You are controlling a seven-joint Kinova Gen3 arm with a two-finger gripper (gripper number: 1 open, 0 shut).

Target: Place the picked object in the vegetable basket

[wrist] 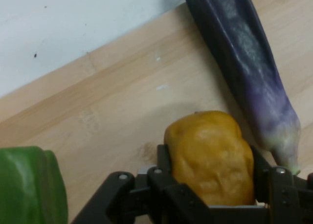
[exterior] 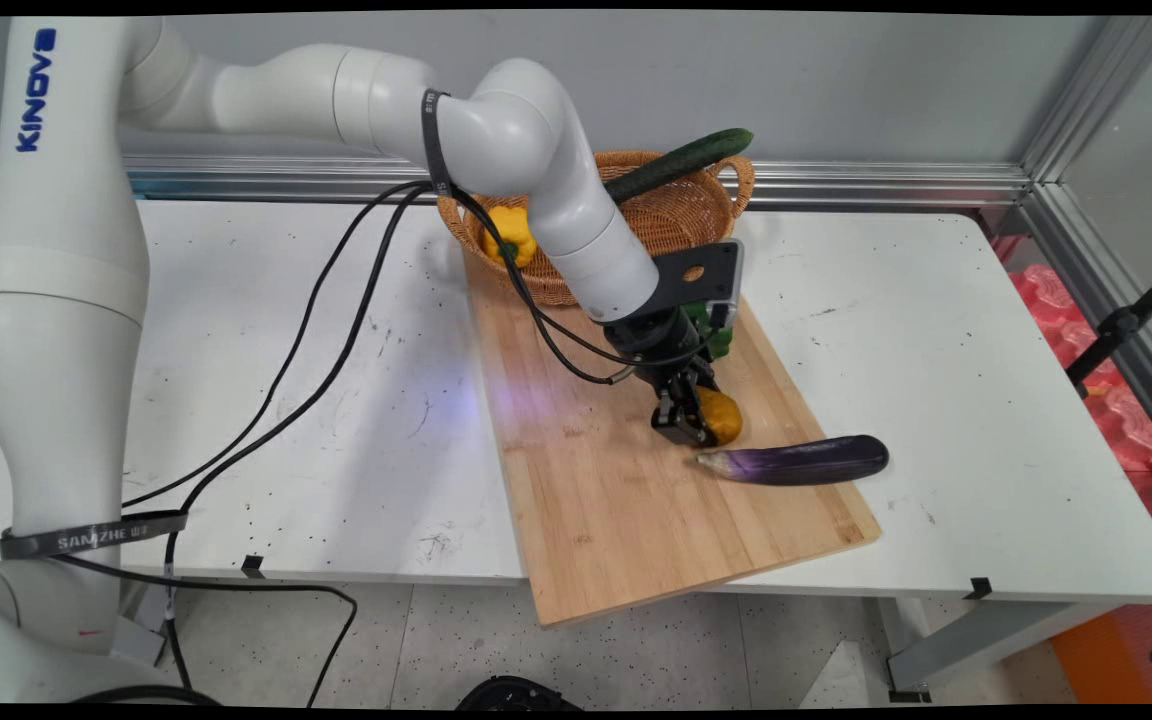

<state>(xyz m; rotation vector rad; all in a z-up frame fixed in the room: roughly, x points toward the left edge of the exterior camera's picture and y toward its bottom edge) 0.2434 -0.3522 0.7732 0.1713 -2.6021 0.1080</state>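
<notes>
The end effector (exterior: 693, 420) gripped a lumpy orange-brown item low over the cutting board (exterior: 626, 500), its fingers closed around it, just beside the eggplant (exterior: 798, 461).

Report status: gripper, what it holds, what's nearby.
Gripper shut on lumpy orange-brown item, low over cutting board. Eggplant close beside. Green pepper on other side.
</notes>
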